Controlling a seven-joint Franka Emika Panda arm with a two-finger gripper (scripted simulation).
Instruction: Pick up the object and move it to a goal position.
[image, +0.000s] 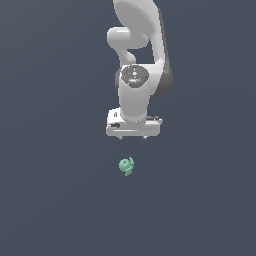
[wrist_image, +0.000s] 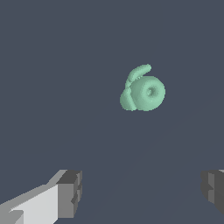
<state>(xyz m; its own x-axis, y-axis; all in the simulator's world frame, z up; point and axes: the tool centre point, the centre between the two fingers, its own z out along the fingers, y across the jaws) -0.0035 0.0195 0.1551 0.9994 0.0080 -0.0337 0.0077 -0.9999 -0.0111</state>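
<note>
The white claw (image: 132, 136) hangs spread, apart from the small mint-green lumpy object (image: 126, 166); closing off-centre could nudge it away.

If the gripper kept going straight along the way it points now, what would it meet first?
Probably the bare floor. In the wrist view the open gripper has nothing between its fingers, and the mint-green object lies off that line, so a straight descent would likely miss it. Depth is unclear.

Simulator render, flat featureless slate-grey ground (image: 50, 200), no furnishings
</note>
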